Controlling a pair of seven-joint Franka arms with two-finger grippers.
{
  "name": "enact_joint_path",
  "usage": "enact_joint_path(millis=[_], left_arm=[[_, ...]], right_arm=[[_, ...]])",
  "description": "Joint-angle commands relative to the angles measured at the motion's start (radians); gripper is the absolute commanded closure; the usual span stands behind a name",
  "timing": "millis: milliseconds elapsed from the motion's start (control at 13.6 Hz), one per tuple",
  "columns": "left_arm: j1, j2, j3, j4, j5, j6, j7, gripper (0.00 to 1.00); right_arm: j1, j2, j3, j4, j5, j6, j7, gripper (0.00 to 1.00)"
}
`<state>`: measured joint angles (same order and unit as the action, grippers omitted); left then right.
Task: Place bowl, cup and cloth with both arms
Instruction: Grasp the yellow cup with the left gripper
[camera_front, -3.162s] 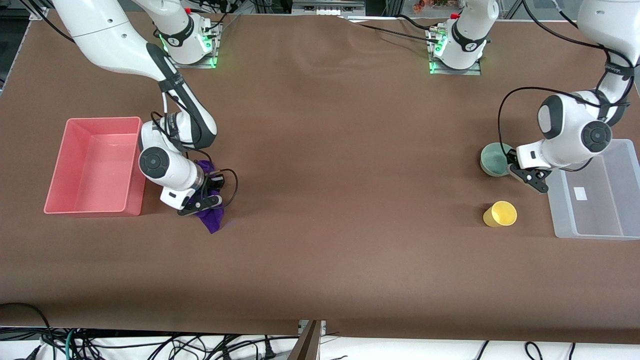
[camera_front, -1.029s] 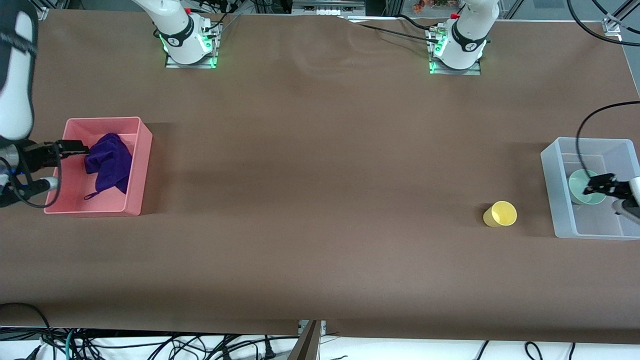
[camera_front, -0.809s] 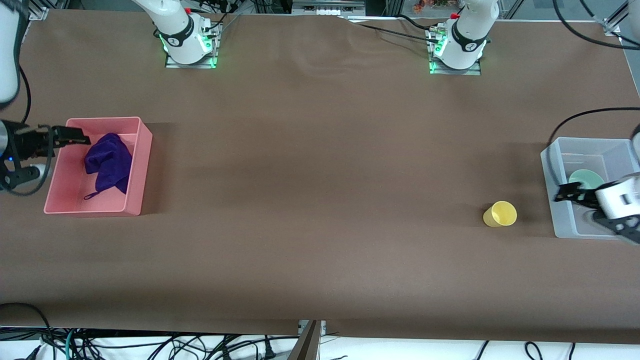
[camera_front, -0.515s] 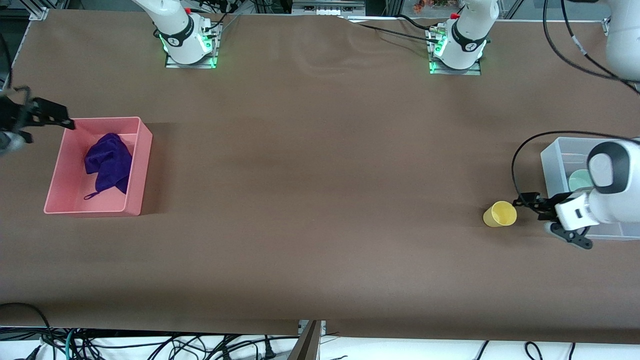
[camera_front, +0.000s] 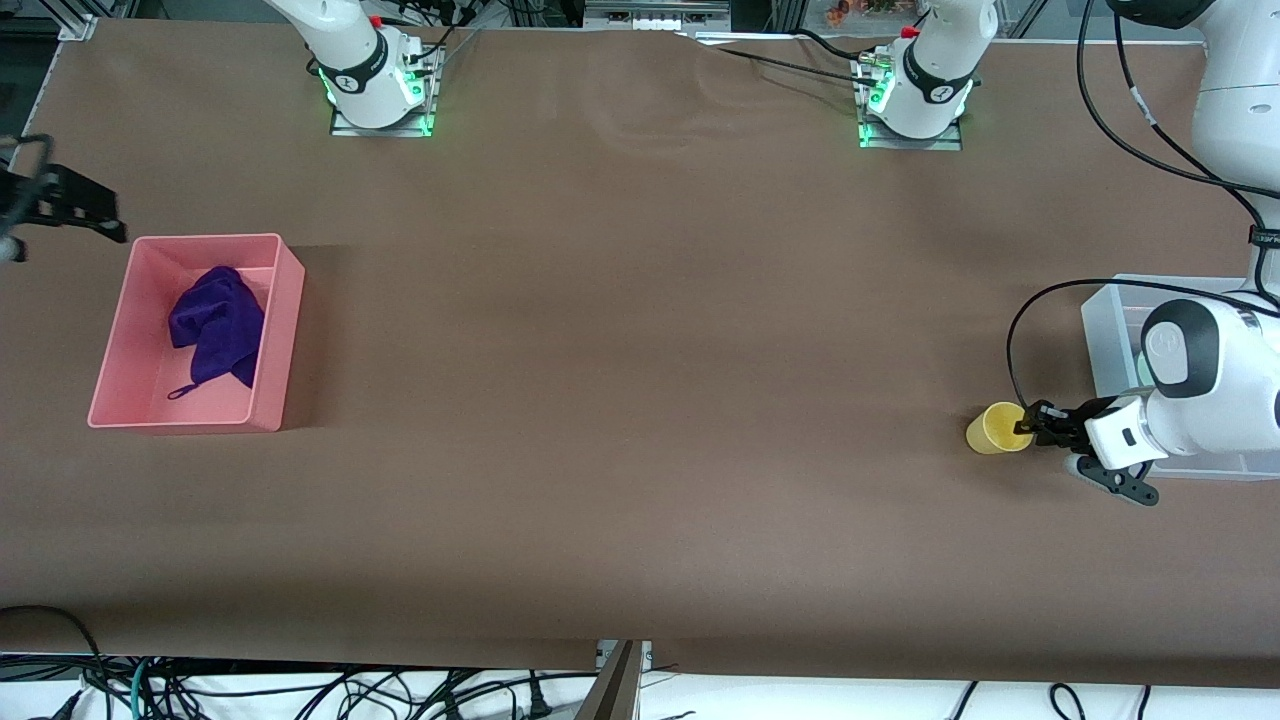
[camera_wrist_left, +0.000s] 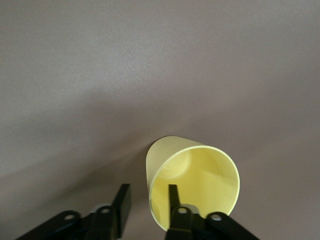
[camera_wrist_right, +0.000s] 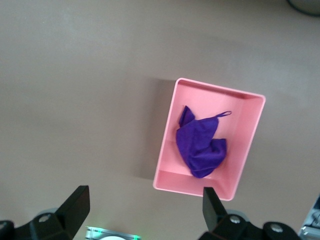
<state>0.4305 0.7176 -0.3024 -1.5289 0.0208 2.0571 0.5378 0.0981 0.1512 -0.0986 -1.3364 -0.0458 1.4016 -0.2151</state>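
Brown table cloth (camera_front: 640, 400) is carrying your yellow plastic cup (camera_front: 998, 428) just beside the clear plastic bin (camera_front: 1105, 335). Your left gripper (camera_wrist_left: 146, 202) is closing on the cup's wall for lifting; your right gripper (camera_wrist_right: 142, 207) is waiting, spread wide, above the pink tray (camera_wrist_right: 245, 150) with the purple cloth (camera_wrist_right: 200, 142).

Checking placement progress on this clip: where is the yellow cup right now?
The yellow cup sits on the table toward the left arm's end, beside the clear bin, not in it; the left gripper has one of its fingers inside the rim.
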Motion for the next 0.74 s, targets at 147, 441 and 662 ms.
enact_joint_path(millis=[147,441,662], left_arm=[[-0.004,-0.017,0.002,-0.002,-0.019,0.003,-0.006,1.0],[0.007,-0.121,0.012,0.045,-0.016,-0.133,-0.001,1.0],[0.019,-0.17,0.028,0.15,0.155,-0.345,0.01,1.0]], right_arm=[[-0.008,-0.012,0.01,-0.018,-0.011,-0.003,0.04,0.0],[-0.003,-0.004,0.011,-0.01,-0.012,0.003,0.04,0.0],[-0.005,0.002,0.011,-0.01,-0.012,0.004,0.04,0.0]])
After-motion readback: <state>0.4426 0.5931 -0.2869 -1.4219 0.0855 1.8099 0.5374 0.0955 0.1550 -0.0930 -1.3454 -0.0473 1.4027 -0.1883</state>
